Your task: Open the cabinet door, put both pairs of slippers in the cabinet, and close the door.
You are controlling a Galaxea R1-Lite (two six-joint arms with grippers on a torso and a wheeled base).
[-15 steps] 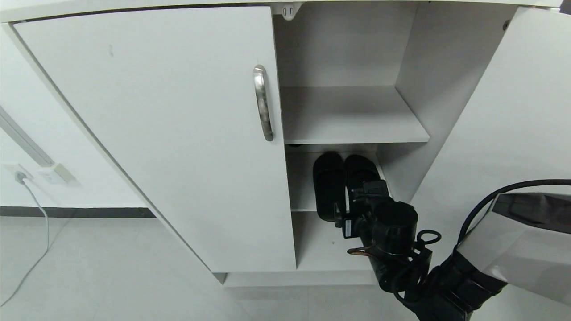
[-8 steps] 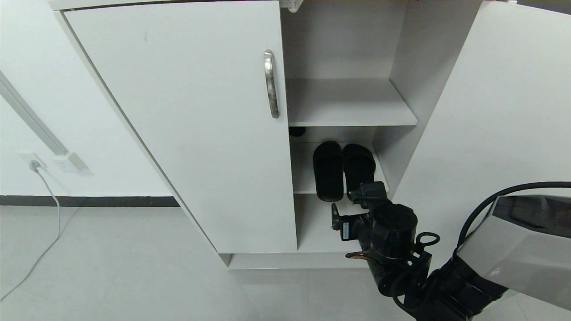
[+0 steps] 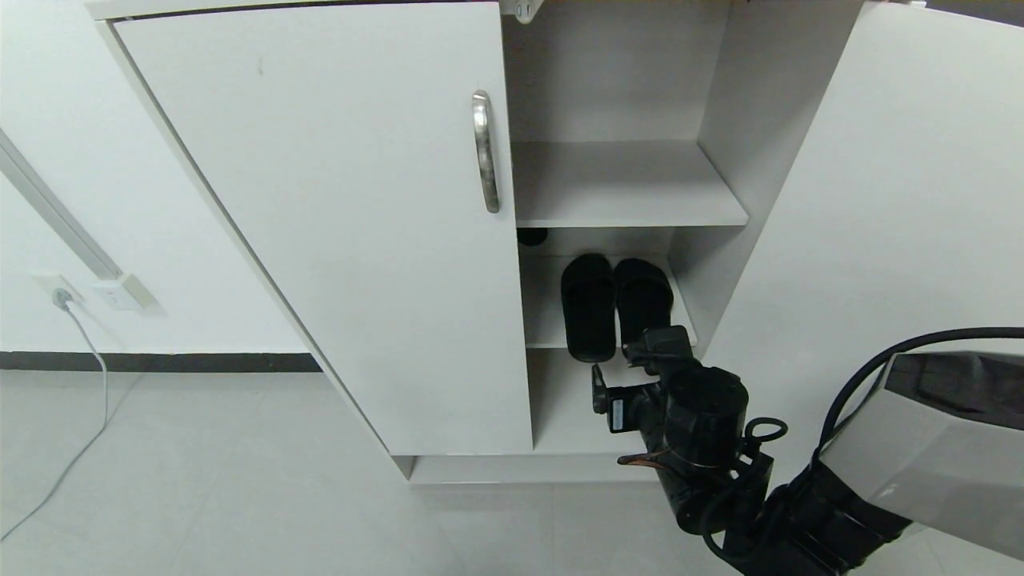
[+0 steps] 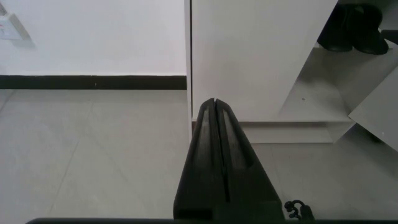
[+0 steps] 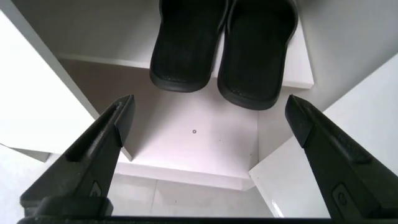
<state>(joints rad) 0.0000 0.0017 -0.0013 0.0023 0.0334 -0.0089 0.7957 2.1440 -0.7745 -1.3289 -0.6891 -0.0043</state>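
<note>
Left wrist view: the left tool (image 4: 214,104) hangs low over the floor (image 4: 93,155), its fingers pressed together on nothing, well apart from the cabinet (image 3: 744,96).

From the head view, the left door (image 3: 320,200) is shut, with its handle (image 3: 482,152) at the inner edge. Just past that edge, at the back of the middle shelf (image 3: 544,312), a small dark shape peeks out; too much of it is hidden to tell what it is. The slippers (image 3: 612,304), one black pair, lie side by side and touching on that shelf, heels overhanging its front lip a little. Where the second pair is cannot be told.

Just in front of and below the heels, the right tool (image 3: 628,364) hovers with its fingers spread wide and empty, apart from the slippers; its wrist view frames both heels (image 5: 217,68) between them. The right door (image 3: 880,200) stands wide open beside the arm.

The slippers look light, soft and bendy, with a matte surface that should not slip; pinching the two inner sides together near the heels would likely lift both at once. The door looks stiff and free-swinging, so a push on its outer face near the free edge should close it.
</note>
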